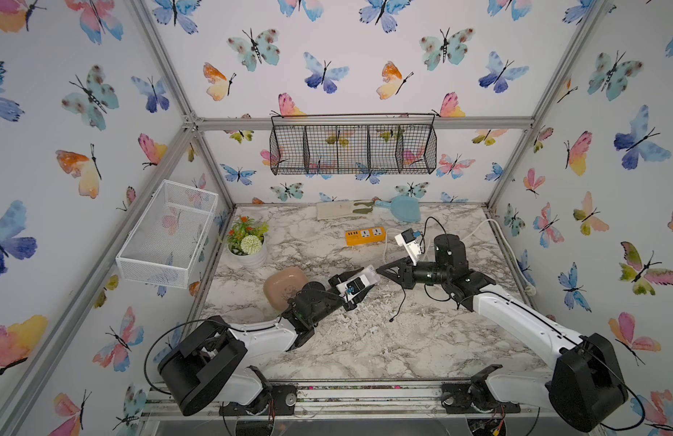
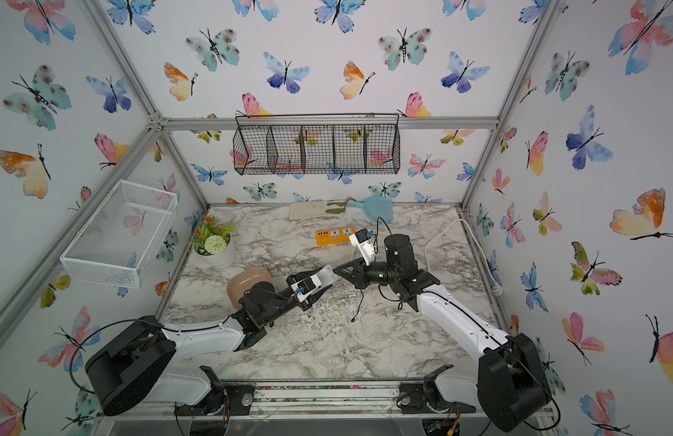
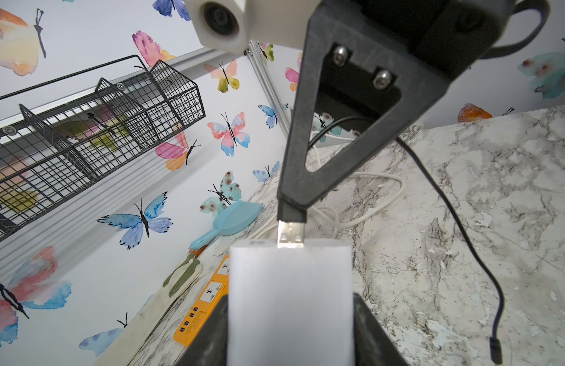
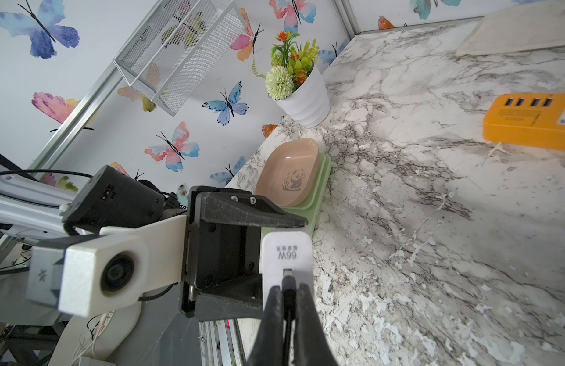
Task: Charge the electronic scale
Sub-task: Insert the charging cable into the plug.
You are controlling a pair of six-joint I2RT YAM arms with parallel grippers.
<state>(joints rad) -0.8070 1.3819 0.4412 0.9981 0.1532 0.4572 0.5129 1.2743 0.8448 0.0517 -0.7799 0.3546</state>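
A: Where is the scale (image 4: pixel 290 174)?

B: On the left side of the surface (image 1: pixel 402 339), just nearer than the flower pot (image 1: pixel 248 249). Its tan top with the panda faces up on the green base. In both top views the left arm (image 1: pixel 312 298) hides part of it.

A: And the left tool (image 1: pixel 359 285)?

B: Closed about halfway around a white charger (image 4: pixel 287 250), raised over the middle of the surface.

A: The right tool (image 1: pixel 382 270)?

B: Pinched narrow on a black plug (image 3: pixel 292 212). The plug's metal tip touches the slot in the charger's end, and most of the metal shows outside.

A: The cable (image 3: pixel 464 228)?

B: It trails from the plug, and its loose end lies on the surface, well apart from the scale.

A: Anything else?

B: An orange power strip (image 1: pixel 365 236) lies farther back, near the middle.
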